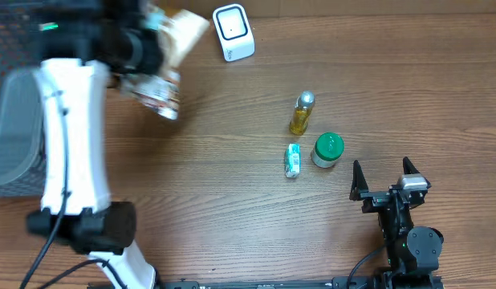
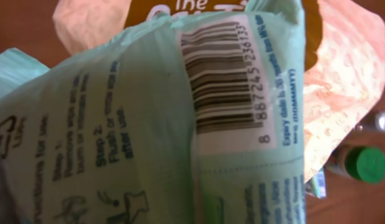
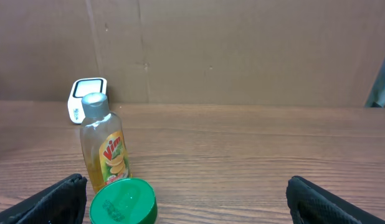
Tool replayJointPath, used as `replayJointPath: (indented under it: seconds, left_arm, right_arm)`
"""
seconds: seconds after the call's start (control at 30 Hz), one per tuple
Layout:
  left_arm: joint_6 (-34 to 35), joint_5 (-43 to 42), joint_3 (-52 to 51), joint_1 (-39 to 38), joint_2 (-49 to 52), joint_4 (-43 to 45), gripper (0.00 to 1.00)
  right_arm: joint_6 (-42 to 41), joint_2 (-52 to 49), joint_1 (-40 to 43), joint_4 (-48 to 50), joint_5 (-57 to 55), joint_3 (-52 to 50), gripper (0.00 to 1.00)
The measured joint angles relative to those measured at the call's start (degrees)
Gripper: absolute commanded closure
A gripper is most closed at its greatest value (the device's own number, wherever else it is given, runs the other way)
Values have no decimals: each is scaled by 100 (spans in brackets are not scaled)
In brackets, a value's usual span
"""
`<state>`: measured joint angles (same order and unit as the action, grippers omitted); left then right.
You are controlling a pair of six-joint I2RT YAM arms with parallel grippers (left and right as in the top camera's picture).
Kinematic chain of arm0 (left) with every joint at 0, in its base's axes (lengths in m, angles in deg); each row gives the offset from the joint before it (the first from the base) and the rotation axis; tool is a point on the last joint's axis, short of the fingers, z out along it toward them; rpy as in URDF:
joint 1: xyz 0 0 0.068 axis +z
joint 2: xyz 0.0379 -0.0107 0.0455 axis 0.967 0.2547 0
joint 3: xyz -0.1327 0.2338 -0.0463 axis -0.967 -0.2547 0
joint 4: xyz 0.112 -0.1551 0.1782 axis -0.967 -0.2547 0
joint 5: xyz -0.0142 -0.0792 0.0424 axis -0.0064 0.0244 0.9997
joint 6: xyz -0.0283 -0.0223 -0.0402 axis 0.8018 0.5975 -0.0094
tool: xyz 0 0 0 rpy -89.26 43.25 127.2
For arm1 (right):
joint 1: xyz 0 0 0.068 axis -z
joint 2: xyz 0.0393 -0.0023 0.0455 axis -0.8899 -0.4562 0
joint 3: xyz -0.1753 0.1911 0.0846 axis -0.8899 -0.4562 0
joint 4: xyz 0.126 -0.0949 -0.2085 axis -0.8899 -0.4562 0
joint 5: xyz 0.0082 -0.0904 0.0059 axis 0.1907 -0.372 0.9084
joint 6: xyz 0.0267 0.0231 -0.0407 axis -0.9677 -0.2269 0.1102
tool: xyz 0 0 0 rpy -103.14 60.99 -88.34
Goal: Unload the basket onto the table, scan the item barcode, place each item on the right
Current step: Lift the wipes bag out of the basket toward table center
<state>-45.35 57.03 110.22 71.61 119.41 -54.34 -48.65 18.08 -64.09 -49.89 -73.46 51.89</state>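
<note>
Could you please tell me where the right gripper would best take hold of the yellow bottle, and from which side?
Probably its upper body, just under the silver cap, coming in level from the side of the right gripper. The bottle stands upright and slim, so open jaws should span it; the jar in front blocks a lower grip.

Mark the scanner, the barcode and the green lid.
scanner (image 1: pixel 233 32): overhead view, its white top face.
barcode (image 2: pixel 217 81): left wrist view, middle of the bars.
green lid (image 3: pixel 123 202): right wrist view, top of the lid.
</note>
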Motion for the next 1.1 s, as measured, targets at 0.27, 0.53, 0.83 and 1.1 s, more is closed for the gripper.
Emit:
replayJointPath:
  seconds: [0.27, 0.53, 0.83, 1.1]
  left_arm:
    - [1064, 494, -2269, -1469, 358, 1274, 72]
    - [2417, 1102, -3827, -2527, 365, 2835, 67]
    - [3174, 1912, -4758, -3034, 365, 3733, 62]
    - [3333, 2105, -5149, -3067, 365, 3915, 22]
  right_arm:
    - [2, 0, 0, -2, 2, 0, 0]
    - [0, 0, 0, -2, 0, 0, 0]
    - [2, -2, 2, 0, 2, 0, 0]
    - [-2, 0, 0, -2, 2, 0, 0]
